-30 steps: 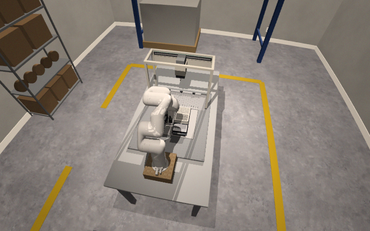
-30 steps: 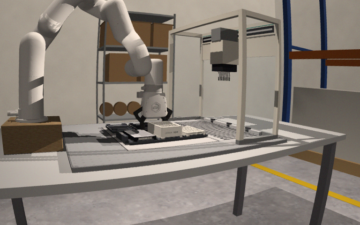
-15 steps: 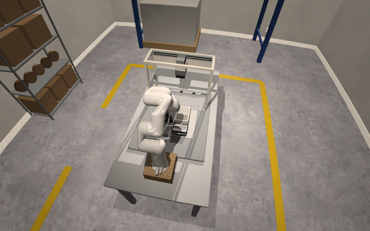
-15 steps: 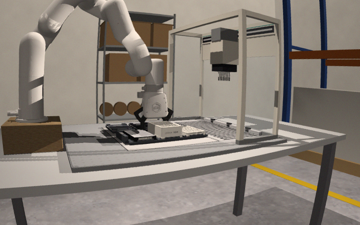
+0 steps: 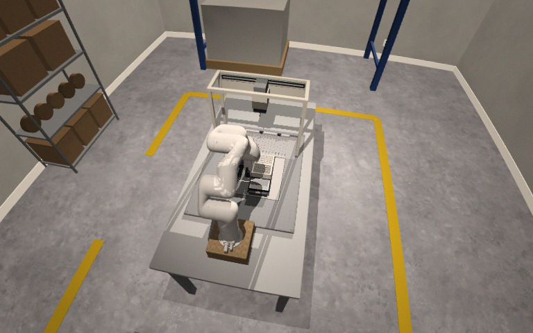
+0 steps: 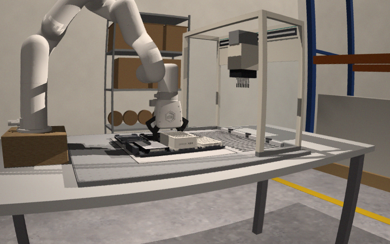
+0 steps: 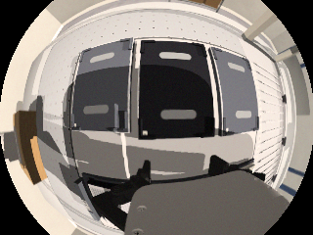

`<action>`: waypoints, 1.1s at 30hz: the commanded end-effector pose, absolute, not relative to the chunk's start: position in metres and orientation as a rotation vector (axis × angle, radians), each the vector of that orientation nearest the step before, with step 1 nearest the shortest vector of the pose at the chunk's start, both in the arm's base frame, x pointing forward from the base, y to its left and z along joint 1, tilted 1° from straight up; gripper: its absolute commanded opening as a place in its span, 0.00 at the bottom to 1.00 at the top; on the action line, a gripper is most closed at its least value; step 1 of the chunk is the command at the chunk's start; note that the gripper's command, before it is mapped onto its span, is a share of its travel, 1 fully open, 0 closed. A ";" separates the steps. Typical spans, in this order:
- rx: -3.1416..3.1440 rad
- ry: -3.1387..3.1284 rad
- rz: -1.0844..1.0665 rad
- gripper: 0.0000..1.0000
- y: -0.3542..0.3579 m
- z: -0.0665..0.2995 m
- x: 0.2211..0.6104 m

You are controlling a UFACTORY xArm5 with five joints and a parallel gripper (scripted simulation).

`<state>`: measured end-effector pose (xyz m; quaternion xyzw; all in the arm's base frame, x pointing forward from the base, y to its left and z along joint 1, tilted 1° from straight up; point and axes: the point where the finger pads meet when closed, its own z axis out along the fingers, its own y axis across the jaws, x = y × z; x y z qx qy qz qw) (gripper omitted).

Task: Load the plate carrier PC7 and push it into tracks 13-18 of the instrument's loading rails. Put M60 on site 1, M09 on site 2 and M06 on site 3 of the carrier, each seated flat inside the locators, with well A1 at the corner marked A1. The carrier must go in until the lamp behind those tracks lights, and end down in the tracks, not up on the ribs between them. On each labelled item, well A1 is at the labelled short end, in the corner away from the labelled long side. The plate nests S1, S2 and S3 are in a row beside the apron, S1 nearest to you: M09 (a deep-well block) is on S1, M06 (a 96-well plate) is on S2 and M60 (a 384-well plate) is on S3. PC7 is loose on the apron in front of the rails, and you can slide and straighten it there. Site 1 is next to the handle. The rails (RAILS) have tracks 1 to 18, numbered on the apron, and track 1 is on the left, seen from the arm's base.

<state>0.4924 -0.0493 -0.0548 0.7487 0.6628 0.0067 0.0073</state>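
Three plates aboard, carrier still to be pushed in.
Low in the centre of the exterior view, PC7 [image 5: 258, 193] [image 6: 184, 152] [image 7: 89, 203] bears M60 [image 5: 259, 184] [image 6: 148, 144] at the handle end, M09 [image 5: 262, 168] [image 6: 182, 142] mid-carrier and M06 [image 5: 265, 159] [image 6: 208, 141] at the rail end; seating and A1 corners are too small to confirm. Behind them, the pincer [image 5: 243, 171] [image 6: 168, 131] [image 7: 181, 168] is spread fully, holding nothing; contact cannot be told. Across the wrist view's upper middle, the nests [image 7: 176, 88] lie bare. Farther off, the rails [image 5: 271, 143] [image 6: 238, 140] [image 7: 269, 113] await the carrier.

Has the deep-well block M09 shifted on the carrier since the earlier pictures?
No. M09 shows no visible shift in any direction; in the exterior view its spacing from the instrument frame's near post looks the same.
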 end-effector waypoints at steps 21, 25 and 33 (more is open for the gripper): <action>2.343 2.075 0.035 1.00 -0.061 -0.054 0.493; 2.343 2.075 0.035 1.00 -0.062 -0.054 0.492; 2.343 2.075 0.035 1.00 -0.066 -0.054 0.492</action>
